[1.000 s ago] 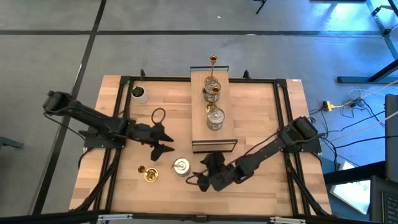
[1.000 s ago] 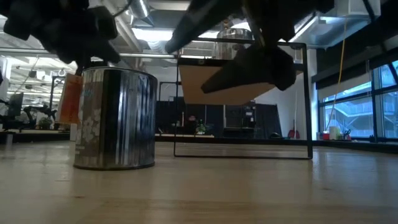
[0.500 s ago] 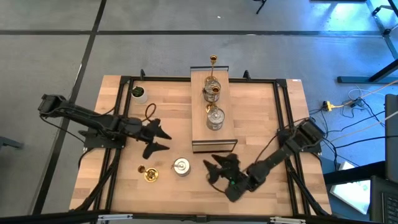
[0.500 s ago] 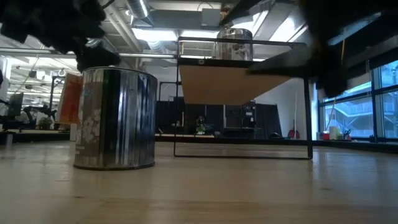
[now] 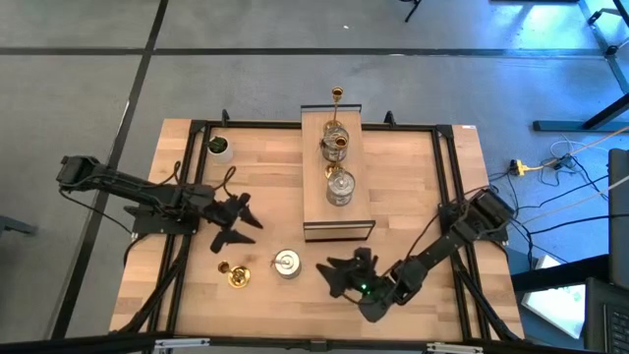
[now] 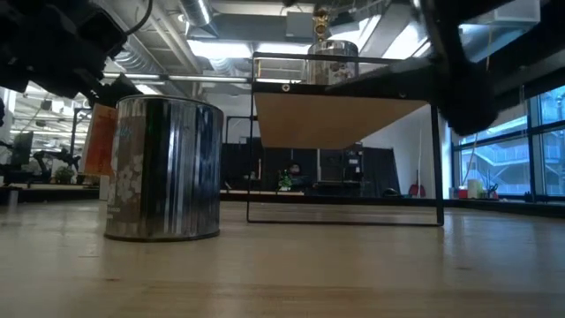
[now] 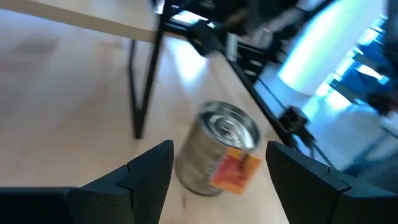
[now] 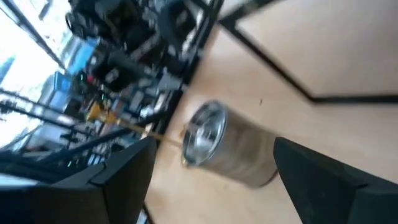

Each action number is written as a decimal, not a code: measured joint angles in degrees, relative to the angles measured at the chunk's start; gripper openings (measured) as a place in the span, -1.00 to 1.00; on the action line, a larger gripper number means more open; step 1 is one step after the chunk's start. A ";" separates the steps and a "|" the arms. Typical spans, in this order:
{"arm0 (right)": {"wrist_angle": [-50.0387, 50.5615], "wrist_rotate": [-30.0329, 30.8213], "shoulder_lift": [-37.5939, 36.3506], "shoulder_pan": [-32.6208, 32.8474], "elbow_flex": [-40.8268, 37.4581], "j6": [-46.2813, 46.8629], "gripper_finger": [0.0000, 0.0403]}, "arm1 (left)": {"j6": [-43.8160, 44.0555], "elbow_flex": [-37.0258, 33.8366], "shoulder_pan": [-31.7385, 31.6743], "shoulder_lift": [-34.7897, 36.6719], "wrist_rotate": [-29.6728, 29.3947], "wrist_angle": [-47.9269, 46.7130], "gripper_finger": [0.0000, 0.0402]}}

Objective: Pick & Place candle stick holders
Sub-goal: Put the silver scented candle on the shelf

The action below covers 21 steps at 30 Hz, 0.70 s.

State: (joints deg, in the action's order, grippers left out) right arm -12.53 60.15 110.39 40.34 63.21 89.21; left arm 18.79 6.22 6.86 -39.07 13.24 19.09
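Observation:
A squat silver candle stick holder (image 5: 286, 264), tin-like with an orange label (image 7: 231, 171), stands on its base on the table. A slim gold holder (image 5: 236, 274) stands to its left. Two gold holders (image 5: 335, 141) and two silver ones (image 5: 340, 187) stand on the raised wooden shelf (image 5: 316, 206). My left gripper (image 5: 236, 222) hangs open, left of the shelf and on the far side of the silver holder. My right gripper (image 5: 337, 276) hangs open to the right of that holder. Both wrist views look at the holder (image 8: 227, 146) from a distance, past spread fingers.
A white cup with green inside (image 5: 220, 147) stands at the far left of the table. The shelf's black wire legs (image 6: 434, 168) stand mid-table. A black frame rail (image 5: 182, 246) runs along the left side and another (image 5: 462, 285) along the right.
My left gripper has drawn back toward the table's left edge and risen a little, rolling as it went. My right gripper has pulled away from the silver holder toward the right edge and rolled. Both stay open. The holders have not moved.

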 joint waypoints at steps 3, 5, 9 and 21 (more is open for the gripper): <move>-2.71 -5.71 0.04 -0.87 -0.01 -0.03 0.63 | 1.44 0.00 0.01 0.00 -3.87 0.02 0.26; -5.20 -9.59 0.04 -1.32 0.01 0.13 0.63 | 1.44 0.00 0.01 0.00 -5.63 0.00 0.26; -7.99 -16.39 0.04 -1.97 0.01 -0.03 0.63 | 1.44 0.00 0.02 0.00 -6.24 0.00 0.26; -7.96 -24.61 0.04 -3.89 -0.01 -26.26 0.63 | 4.48 0.00 0.03 -0.02 -5.80 0.86 0.26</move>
State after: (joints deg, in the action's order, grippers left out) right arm -20.49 35.54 110.43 36.45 63.20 62.95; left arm 23.27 6.22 6.90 -39.09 7.44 19.96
